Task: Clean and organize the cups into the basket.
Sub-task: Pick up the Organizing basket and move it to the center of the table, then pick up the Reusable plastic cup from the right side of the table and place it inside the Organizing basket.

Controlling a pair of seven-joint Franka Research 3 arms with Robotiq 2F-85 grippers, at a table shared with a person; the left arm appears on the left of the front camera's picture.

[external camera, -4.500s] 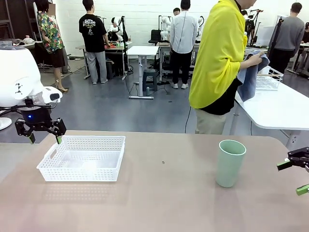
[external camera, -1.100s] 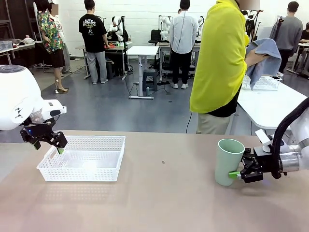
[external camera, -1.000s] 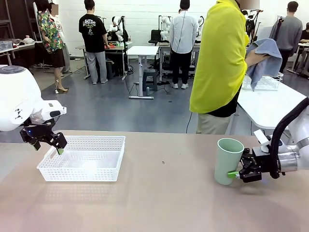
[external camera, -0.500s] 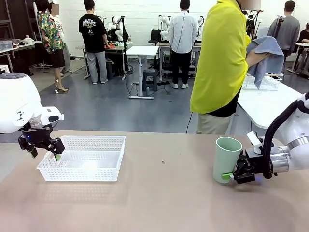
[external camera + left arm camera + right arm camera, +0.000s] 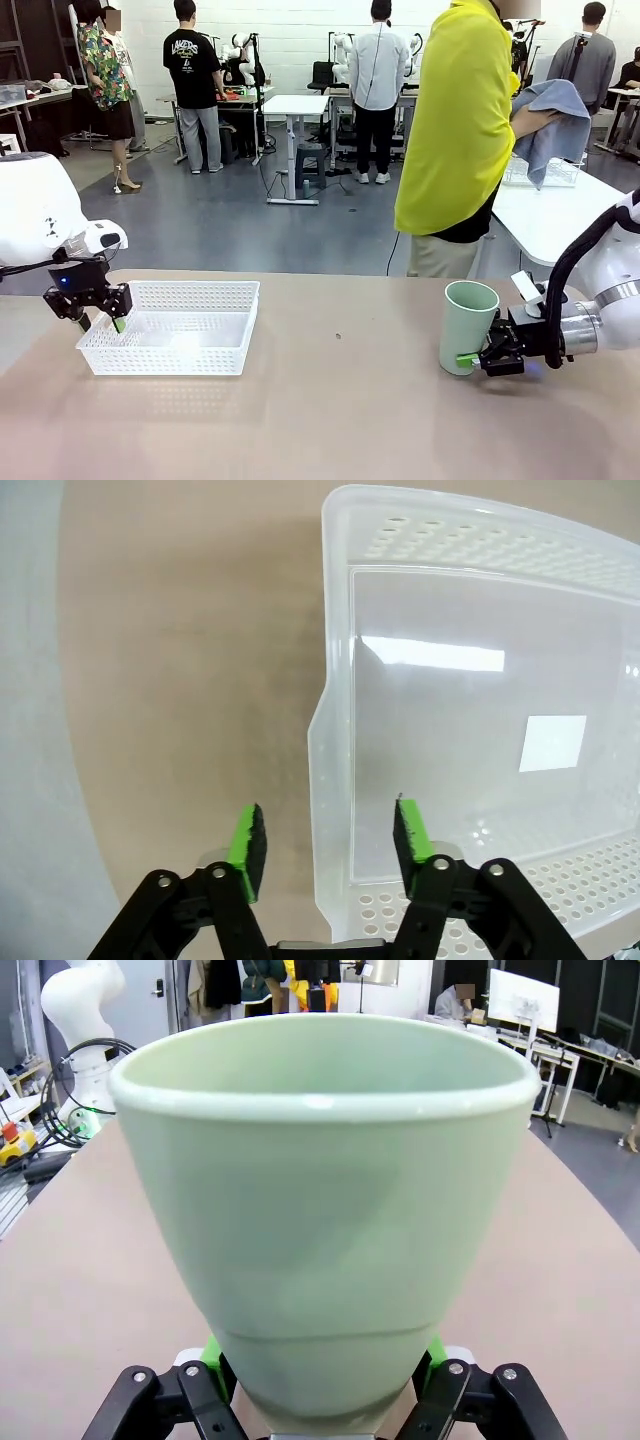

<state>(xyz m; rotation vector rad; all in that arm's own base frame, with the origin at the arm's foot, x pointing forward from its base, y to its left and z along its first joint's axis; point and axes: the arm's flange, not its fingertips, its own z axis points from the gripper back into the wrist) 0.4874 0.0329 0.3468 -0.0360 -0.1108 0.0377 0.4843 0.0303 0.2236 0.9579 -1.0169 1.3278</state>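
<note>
Front view: a white lattice basket (image 5: 190, 287) sits on a tan table (image 5: 330, 420). The left gripper (image 5: 330, 840) hangs at the basket's left end, fingers apart, straddling that end's rim (one finger outside, one inside, per the left wrist view). Well to the basket's right a mint green cup (image 5: 465, 325) stands upright. The right gripper (image 5: 475, 358) grips it low down, green pads pressed against both sides of its base. Beyond the table, a person (image 5: 450, 130) in yellow holds a blue cloth (image 5: 550, 130).

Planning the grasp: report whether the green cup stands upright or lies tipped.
Upright: the green cup has its open mouth facing up and narrow base down.
</note>
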